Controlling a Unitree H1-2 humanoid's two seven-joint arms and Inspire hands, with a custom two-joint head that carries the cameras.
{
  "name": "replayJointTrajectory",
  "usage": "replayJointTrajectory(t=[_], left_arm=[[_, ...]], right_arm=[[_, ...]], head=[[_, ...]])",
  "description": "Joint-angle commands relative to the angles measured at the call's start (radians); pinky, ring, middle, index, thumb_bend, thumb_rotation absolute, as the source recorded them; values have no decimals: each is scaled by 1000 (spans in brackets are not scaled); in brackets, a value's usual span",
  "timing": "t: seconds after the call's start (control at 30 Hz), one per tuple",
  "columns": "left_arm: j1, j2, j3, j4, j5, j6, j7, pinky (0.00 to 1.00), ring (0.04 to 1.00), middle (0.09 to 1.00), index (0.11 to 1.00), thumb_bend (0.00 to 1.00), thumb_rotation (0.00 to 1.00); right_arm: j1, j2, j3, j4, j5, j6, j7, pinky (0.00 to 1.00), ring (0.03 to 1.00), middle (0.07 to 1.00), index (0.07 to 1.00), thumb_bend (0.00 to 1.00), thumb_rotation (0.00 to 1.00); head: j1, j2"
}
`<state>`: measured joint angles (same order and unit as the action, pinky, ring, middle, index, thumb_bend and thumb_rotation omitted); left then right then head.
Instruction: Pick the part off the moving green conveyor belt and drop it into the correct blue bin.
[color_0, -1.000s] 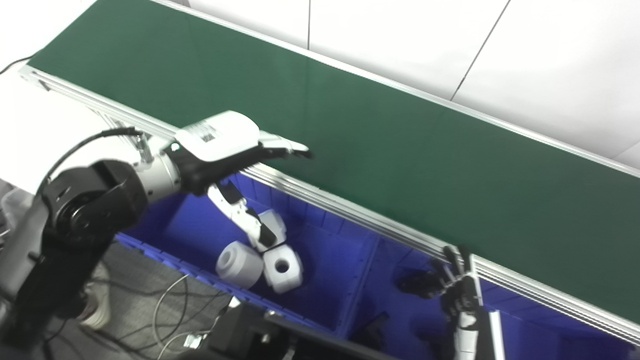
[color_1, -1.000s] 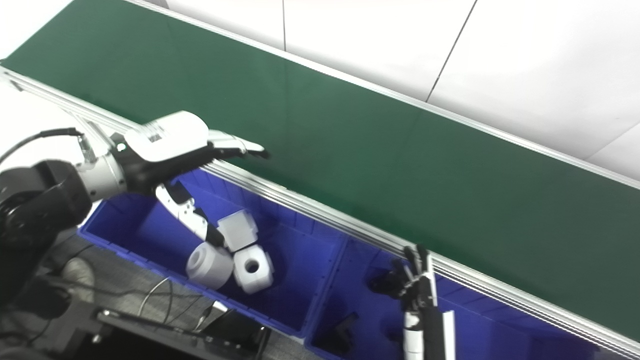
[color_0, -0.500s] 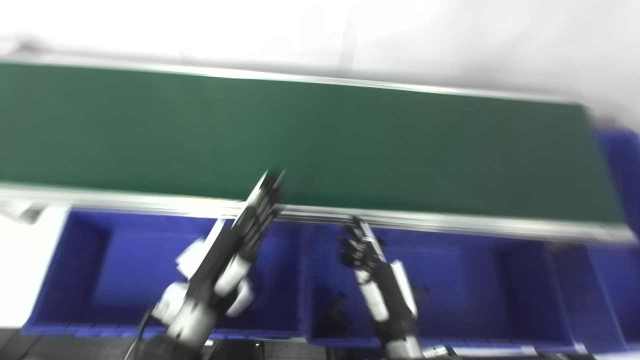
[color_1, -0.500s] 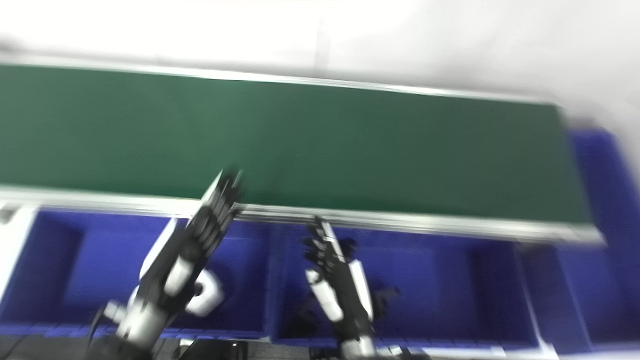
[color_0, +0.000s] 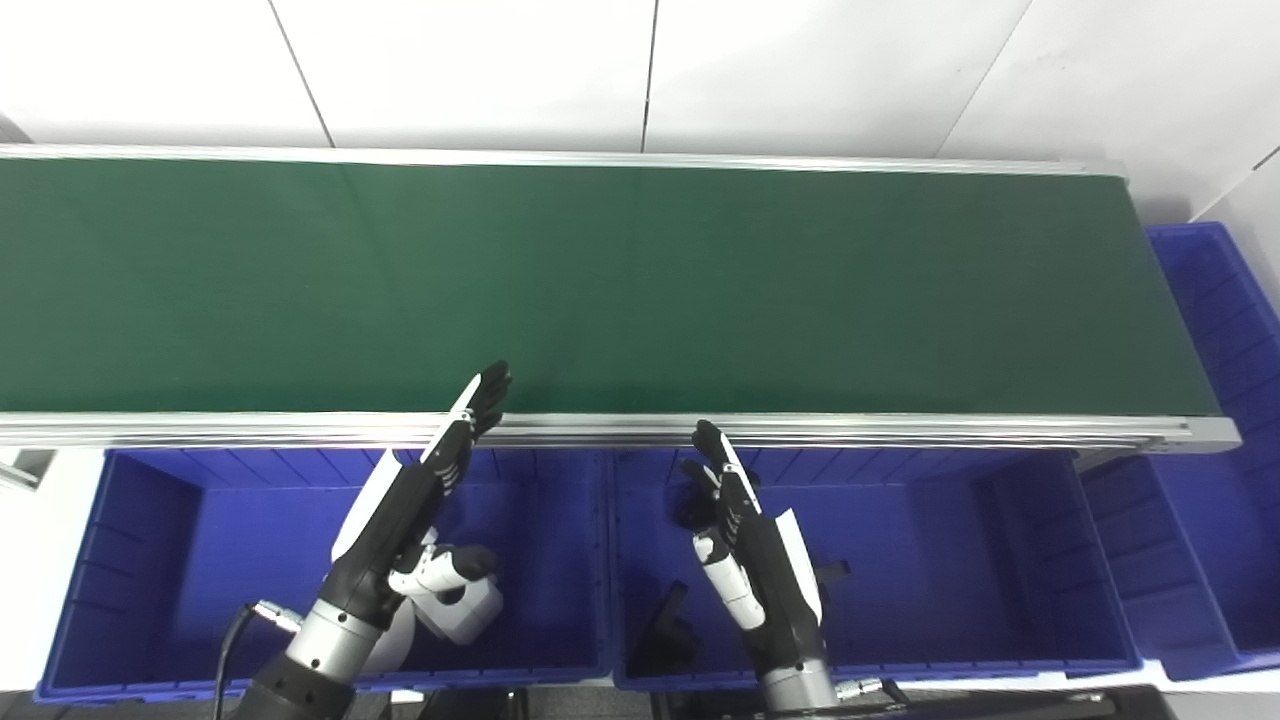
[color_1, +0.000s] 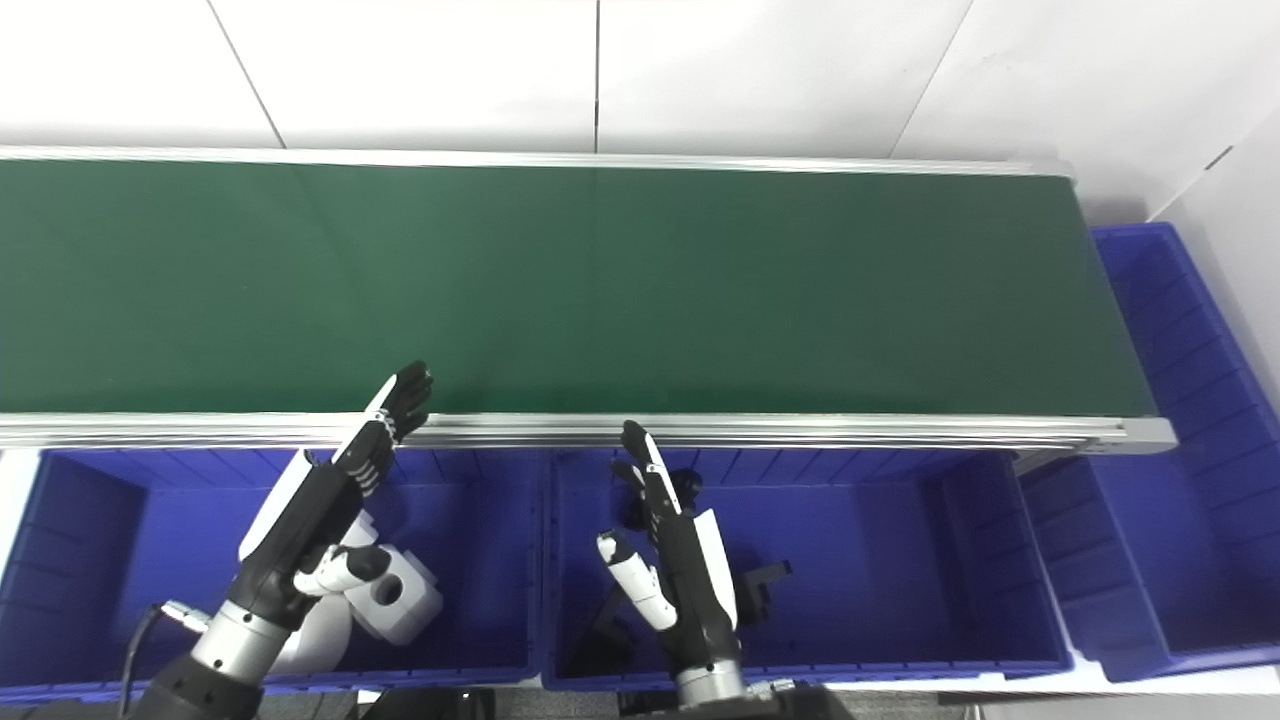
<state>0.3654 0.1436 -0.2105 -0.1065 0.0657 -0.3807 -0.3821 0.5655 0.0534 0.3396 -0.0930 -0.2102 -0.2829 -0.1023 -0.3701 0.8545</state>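
The green conveyor belt runs across the view and carries no part. My left hand is open and empty, fingers stretched over the left blue bin, tips at the belt's near rail. My right hand is open and empty above the middle blue bin. White blocks with round holes lie in the left bin, partly hidden by my left hand. Dark parts lie in the middle bin.
A third blue bin stands at the belt's right end. The aluminium rail borders the belt's near edge above the bins. A white wall lies behind the belt.
The camera has swung right and levelled, so the whole belt and all bins now show. Both hands stay open and empty. No part is seen on the belt.
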Motion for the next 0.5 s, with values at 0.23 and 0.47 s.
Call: replayJointTrajectory(t=[0.23, 0.47], left_arm=[[47, -28, -23, -66, 22, -69, 80, 975, 1000, 1000, 1000, 982, 819], [74, -56, 1, -154, 80, -88, 183, 959, 1000, 1000, 1000, 989, 936]], right_arm=[[10, 12, 8, -16, -1, -113, -5, 910, 896, 938, 969, 841, 962], [23, -25, 2, -45, -62, -186, -58, 879, 883, 930, 965, 857, 963]], head=[[107, -24], [143, -68]])
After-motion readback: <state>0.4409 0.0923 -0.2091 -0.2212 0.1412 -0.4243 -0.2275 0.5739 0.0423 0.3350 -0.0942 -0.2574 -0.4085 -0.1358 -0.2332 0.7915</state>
